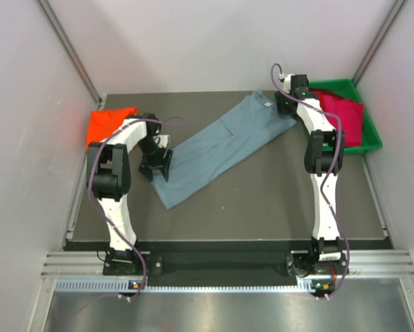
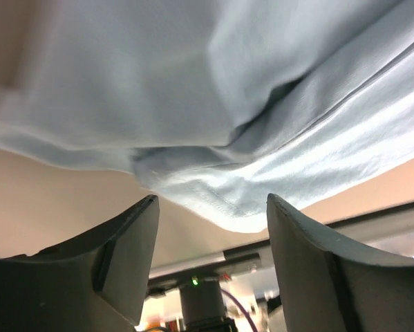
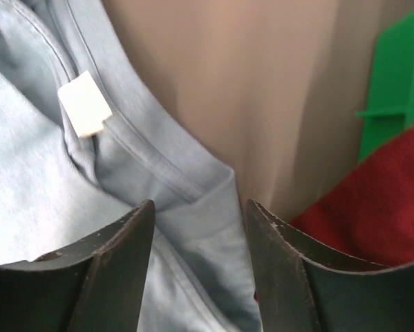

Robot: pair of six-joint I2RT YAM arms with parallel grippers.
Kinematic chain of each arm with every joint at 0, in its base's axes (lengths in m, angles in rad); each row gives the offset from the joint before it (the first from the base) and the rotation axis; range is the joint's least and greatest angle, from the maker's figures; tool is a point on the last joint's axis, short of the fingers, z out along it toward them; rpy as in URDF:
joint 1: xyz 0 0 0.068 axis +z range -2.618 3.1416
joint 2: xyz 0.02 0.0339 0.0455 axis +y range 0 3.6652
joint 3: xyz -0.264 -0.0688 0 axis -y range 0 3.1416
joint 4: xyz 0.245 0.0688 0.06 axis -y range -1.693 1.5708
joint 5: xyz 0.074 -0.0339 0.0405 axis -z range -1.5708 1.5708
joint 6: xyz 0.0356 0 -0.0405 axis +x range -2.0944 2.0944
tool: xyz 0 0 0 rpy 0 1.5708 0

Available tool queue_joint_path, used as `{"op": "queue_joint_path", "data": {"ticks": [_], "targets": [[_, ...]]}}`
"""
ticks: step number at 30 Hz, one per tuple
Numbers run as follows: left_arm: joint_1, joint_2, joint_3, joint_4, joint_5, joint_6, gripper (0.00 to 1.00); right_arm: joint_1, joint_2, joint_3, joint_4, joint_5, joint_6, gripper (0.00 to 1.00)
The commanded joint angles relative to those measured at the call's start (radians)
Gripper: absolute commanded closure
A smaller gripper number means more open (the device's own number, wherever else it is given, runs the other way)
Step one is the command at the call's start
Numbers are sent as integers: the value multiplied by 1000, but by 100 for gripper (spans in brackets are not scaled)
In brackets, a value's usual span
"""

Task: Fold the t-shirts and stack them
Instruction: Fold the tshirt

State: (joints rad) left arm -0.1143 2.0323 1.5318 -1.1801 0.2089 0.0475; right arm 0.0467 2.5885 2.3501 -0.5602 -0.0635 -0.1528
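The dark table [image 1: 262, 200] carries a slate-blue t-shirt [image 1: 220, 149], an orange-red t-shirt [image 1: 110, 123] and, seemingly, a green bin [image 1: 371, 131].

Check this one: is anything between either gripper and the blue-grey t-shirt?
Nothing visible. The left gripper is open right at the blue-grey t-shirt's lower hem, the right gripper open at its collar. The green bin lies beside, not between.

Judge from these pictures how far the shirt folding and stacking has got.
Done: the orange shirt looks folded in the far left corner. In hand: the blue shirt lies folded lengthwise, with the left hand and right hand open at its ends. Left: finish it, fold the red shirts in the green bin, stack all.
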Motion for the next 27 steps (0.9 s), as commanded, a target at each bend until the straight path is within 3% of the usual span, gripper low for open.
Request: {"op": "queue_joint_path", "data": {"ticks": [1, 11, 20, 27], "targets": [[16, -50, 85, 11, -39, -3, 32, -18, -149, -24, 23, 28, 22, 43], [76, 69, 205, 39, -51, 8, 37, -39, -364, -289, -56, -53, 56, 44], [107, 170, 297, 36, -39, 15, 39, -39, -456, -546, -87, -179, 116, 46], [107, 181, 283, 33, -40, 26, 44, -39, -374, -459, -86, -162, 111, 46]]}}
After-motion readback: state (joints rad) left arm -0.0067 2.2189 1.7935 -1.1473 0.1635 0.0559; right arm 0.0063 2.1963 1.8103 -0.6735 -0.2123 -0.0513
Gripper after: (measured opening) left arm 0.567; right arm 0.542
